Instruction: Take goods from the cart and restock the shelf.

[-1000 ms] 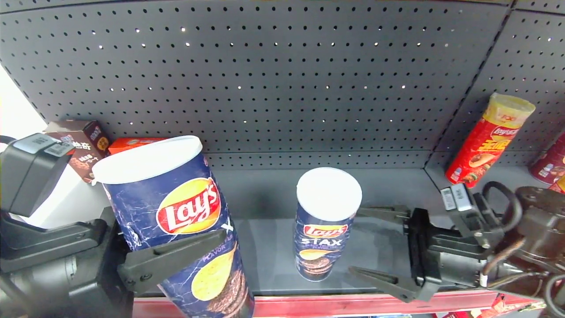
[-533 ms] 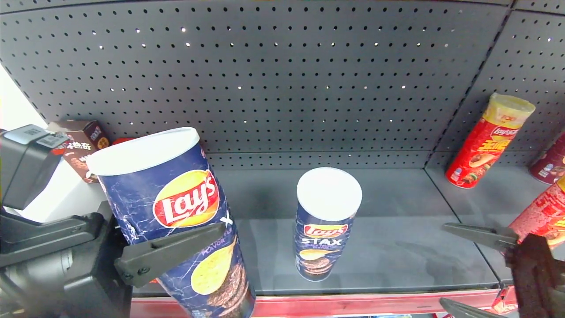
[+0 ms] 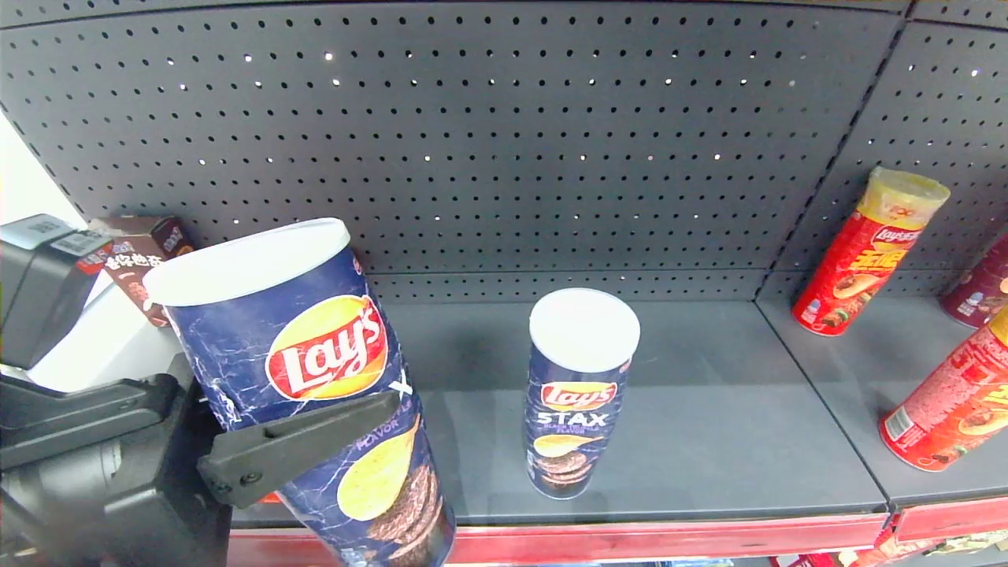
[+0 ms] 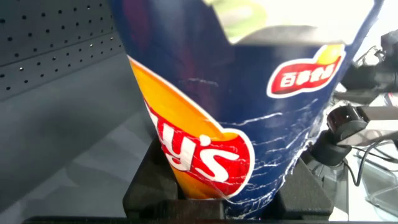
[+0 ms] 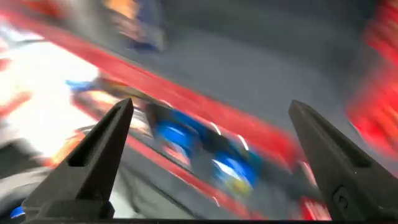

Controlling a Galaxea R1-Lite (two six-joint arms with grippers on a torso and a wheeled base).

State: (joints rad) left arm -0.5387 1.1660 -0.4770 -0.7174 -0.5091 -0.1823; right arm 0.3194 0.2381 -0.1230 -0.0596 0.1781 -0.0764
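A tall blue chips can [image 3: 307,378] with a white lid hangs tilted over the shelf's front left corner. My left gripper [image 3: 283,398] is shut on its middle; one black finger [image 3: 299,453] crosses its front. The left wrist view has the same can [image 4: 236,112] standing up out of the left gripper [image 4: 230,193]. A second blue chips can [image 3: 579,394] stands upright on the grey shelf [image 3: 709,425], near the front and middle, with nothing touching it. In the right wrist view my right gripper [image 5: 210,106] is open wide and empty over a blurred red shelf edge.
Two red chips cans [image 3: 866,252] [image 3: 945,402] and a dark red can [image 3: 980,287] occupy the neighbouring bay on the right. A brown box [image 3: 142,256] sits at the back left. A perforated back panel [image 3: 504,157] rises behind. A red strip [image 3: 630,539] lines the front edge.
My right gripper, open beside the standing can a second ago, has pulled away to the right and left the head view. The held can has stayed about where it was.
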